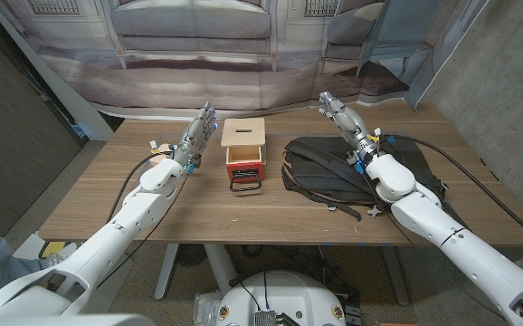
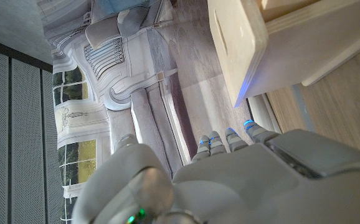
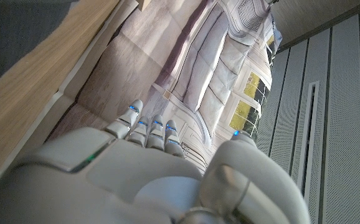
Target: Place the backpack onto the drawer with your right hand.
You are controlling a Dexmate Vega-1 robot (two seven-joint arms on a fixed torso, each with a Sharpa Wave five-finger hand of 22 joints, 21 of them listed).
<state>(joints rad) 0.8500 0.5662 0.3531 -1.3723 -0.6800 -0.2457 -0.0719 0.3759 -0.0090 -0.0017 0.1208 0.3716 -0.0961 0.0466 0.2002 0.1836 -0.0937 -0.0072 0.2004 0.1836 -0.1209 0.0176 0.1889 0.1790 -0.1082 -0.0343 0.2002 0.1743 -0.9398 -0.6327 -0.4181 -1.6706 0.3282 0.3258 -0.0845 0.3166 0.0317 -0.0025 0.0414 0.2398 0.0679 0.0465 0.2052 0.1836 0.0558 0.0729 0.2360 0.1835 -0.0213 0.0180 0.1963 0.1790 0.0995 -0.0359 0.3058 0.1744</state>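
No text, label or number can be read anywhere (no brand marks either).

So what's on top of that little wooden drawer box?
Nothing rests on the drawer: its pale top shows a slot. The backpack lies flat on the table beside it. Whatever is inside stays hidden.

The backpack is black and lies flat and slumped on the desk, its straps trailing toward the near edge. The drawer, a small pale wooden box with a red front (a dark handle hangs below it) stands upright just beside it, apart from it.
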